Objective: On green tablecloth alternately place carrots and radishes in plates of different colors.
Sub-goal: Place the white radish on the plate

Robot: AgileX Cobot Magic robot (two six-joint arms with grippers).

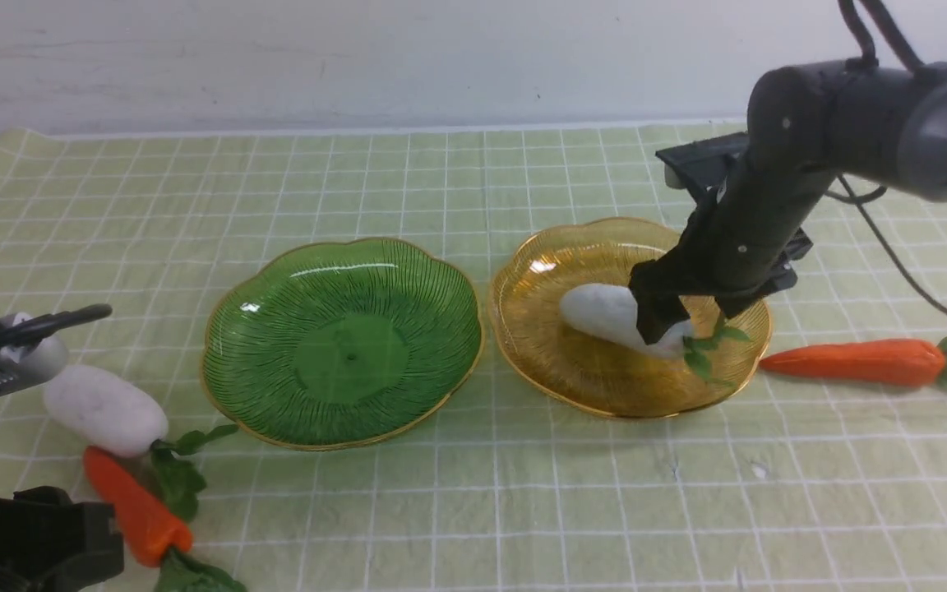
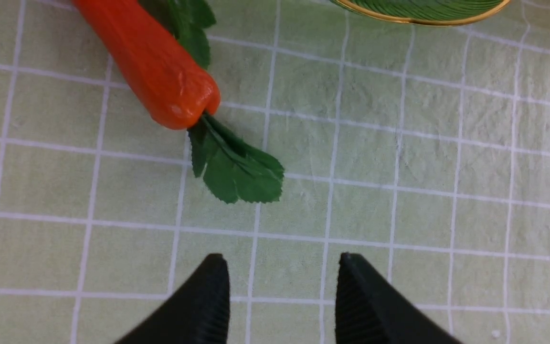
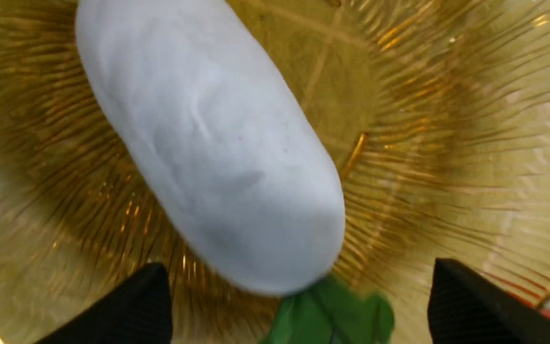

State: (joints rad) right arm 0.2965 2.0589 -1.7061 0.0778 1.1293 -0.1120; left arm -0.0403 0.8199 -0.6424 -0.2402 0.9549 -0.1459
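Right fingers (image 3: 127, 310) stand apart astride the plump white toy radish (image 3: 208, 143) in the ribbed amber plate (image 3: 447, 119); lifting away could snag its leaves (image 3: 332, 310).

My black right gripper (image 1: 691, 323), a matte-white radish (image 1: 605, 314), a gold-rimmed, ribbed amber plate (image 1: 539, 329) and a ribbed green plate (image 1: 342, 345); an orange carrot (image 1: 852, 362), leaves dark green, on pale yellow-green cloth (image 1: 523, 510) gridded in thin white lines.

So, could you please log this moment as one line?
right gripper: open over radish in amber plate | left gripper: open | green plate: empty | on cloth: other radish, short carrot, long carrot
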